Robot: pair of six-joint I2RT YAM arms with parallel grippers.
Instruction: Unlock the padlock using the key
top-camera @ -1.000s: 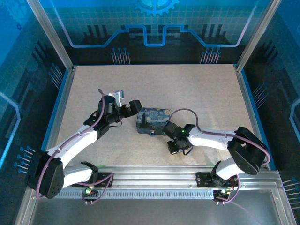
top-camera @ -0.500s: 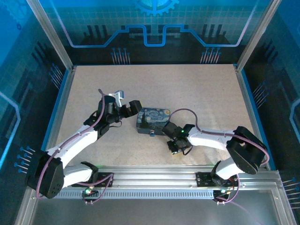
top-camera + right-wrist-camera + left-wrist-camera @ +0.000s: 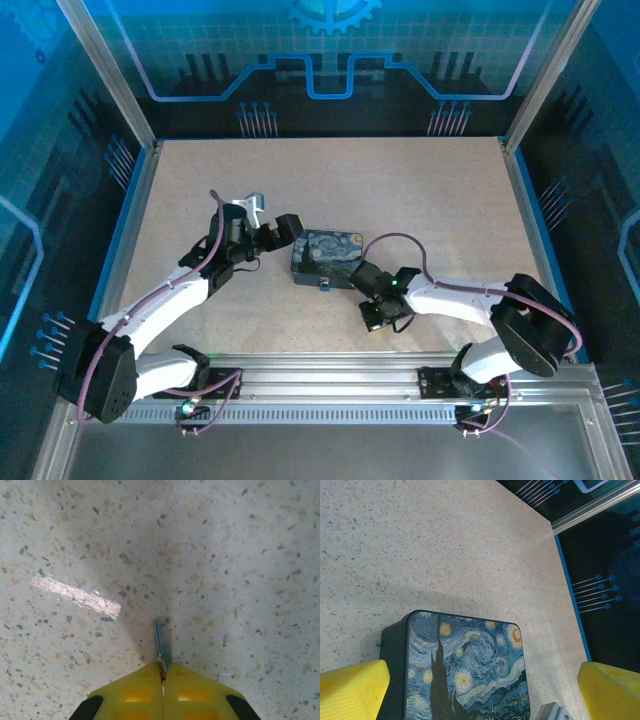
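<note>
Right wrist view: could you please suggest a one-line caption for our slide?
Right gripper pinching the thin key, its blade pointing forward over the speckled tabletop.

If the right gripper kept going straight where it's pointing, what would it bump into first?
Probably the speckled table. The right gripper points down at it, shut on the key, so the key's tip would likely touch first. How near is hard to judge.

We log the right arm (image 3: 450, 295) drifted a little rightward since a second ago, away from the tin (image 3: 325, 256). Its elbow (image 3: 530, 335) now sits lower in the top view, closer to the near rail (image 3: 330, 372). The right gripper (image 3: 377, 316), pinched on the key (image 3: 158, 640), trailed along slightly.
</note>
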